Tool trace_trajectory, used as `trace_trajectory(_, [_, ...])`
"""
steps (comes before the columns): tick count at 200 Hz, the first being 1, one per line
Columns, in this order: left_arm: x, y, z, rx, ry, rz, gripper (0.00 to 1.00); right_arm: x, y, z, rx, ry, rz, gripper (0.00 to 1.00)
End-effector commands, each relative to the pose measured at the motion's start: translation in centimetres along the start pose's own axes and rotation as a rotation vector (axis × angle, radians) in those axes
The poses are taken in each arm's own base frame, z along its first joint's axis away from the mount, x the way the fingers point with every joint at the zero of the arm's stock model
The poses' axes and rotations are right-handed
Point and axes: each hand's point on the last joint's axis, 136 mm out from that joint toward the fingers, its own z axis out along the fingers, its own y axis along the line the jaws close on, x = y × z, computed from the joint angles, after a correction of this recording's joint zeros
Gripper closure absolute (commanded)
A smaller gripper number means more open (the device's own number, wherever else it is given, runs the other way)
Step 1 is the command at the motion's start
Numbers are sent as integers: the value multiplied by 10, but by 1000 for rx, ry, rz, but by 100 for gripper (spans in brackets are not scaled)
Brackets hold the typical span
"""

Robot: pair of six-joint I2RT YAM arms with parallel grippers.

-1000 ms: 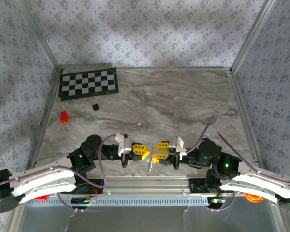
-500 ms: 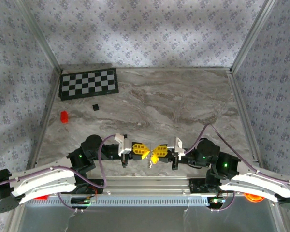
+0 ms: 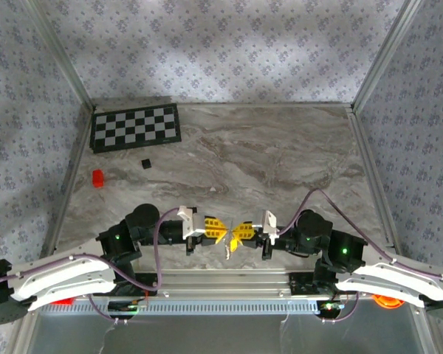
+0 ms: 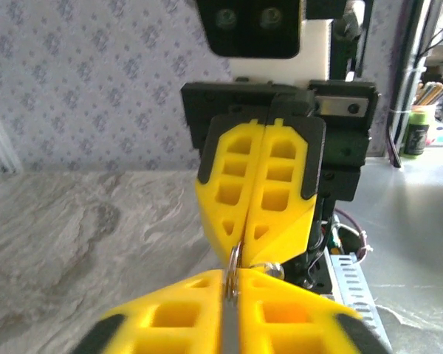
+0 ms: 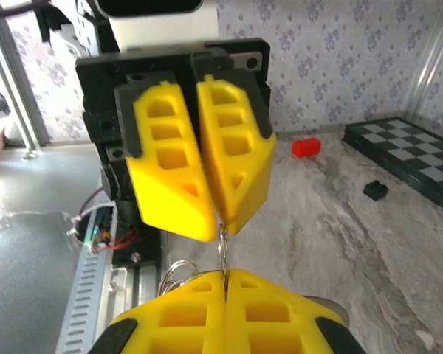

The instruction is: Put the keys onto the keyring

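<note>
handover step, i reckon. at the near edge of the table, midway along, my left gripper is letting go of what looks like the keyring, edge-on. the right gripper meets it tip to tip, pinching a thin silver key. next: ease the left gripper away, gently.

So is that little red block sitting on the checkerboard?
No, the red block lies on the marble table, apart from the checkerboard.
</note>
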Motion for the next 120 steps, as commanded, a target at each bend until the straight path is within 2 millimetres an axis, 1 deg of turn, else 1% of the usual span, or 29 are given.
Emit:
trace_trajectory(1, [-8, 14, -12, -92, 53, 49, 77, -8, -7, -9, 40, 34, -38, 100])
trace_trajectory(15, [-8, 19, -17, -128, 84, 59, 73, -4, -13, -13, 69, 77, -53, 100])
trace_trajectory(35, [-9, 24, -22, -162, 111, 65, 70, -3, -20, -15, 103, 114, -66, 100])
trace_trajectory(48, [-10, 26, -22, -170, 133, 63, 70, -2, -23, -11, 110, 135, -67, 100])
trace_trajectory(80, [-10, 26, -18, -159, 161, 28, 69, 1, -44, -2, 200, 216, -73, 100])
trace_trajectory(99, [-9, 26, -18, -159, 170, 12, 68, 2, -43, 6, 185, 241, -74, 100])
trace_trajectory(120, [-1, 28, -19, -177, 197, 9, 68, 0, -42, 10, 166, 253, -74, 100])
